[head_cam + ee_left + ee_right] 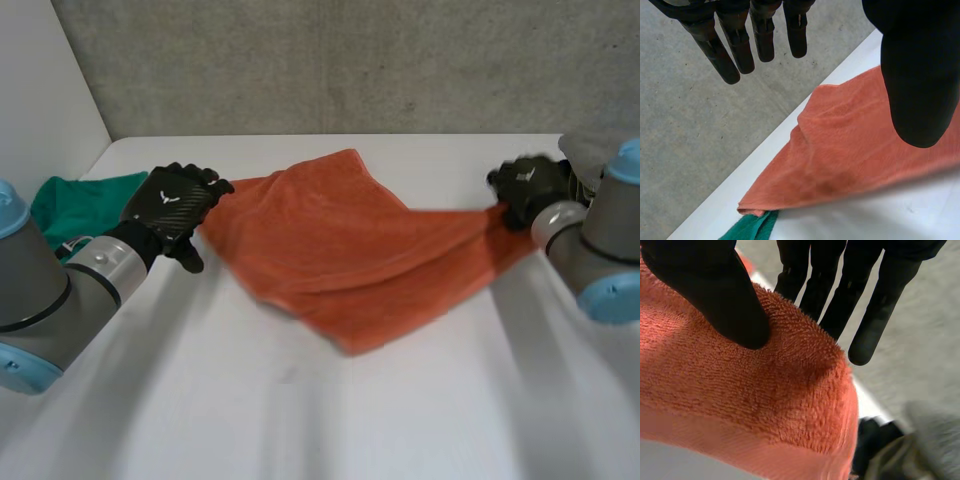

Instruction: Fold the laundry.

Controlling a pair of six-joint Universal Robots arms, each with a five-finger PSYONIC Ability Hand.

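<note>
On the white table (pixel 300 420) the right hand (pixel 530 188) pinches the orange towel (pixel 340 240); the left hand (pixel 172 205) hovers, fingers straight.

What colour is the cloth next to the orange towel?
The cloth is green, clearest in head view.

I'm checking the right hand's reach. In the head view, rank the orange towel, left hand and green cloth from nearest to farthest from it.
1. The orange towel: its corner is pinched in the right hand.
2. The left hand: across the table, at the towel's opposite end.
3. The green cloth: beyond the left hand, at the table's left side.
</note>
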